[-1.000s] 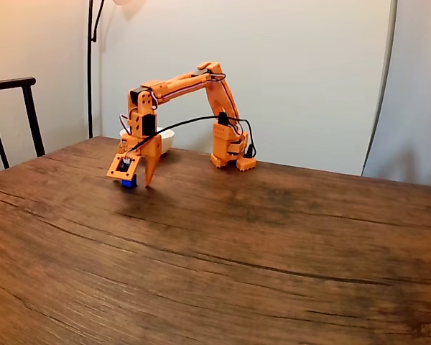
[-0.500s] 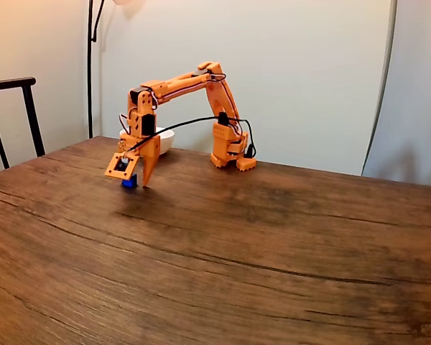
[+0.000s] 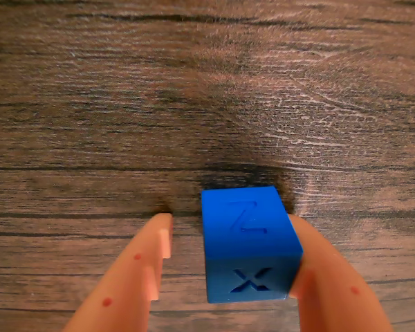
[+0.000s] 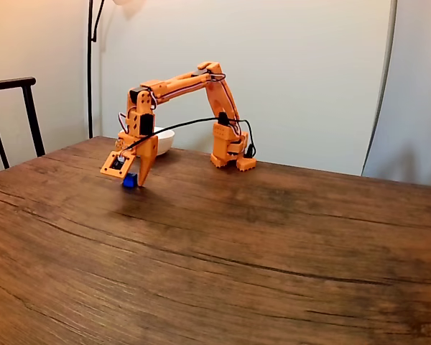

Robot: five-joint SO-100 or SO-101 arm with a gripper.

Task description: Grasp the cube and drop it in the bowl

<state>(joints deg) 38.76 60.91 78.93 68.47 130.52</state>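
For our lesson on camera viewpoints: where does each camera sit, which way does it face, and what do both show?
Wrist view: rides on the arm, looking down at the table; both orange fingers flank the cube.
Fixed view: stands off the table's near side, facing the wall; shows the whole arm, the tool, the bowl and a chair.
Shared: cube, tool, tabletop.

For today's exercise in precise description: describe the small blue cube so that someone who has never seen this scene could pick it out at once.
Start at the orange robot arm on the far side of the wooden table and follow it down to its gripper. The blue cube sits between the fingertips. It is the one blue thing here, with engraved letters Z and X on its faces, far smaller than the white bowl behind.
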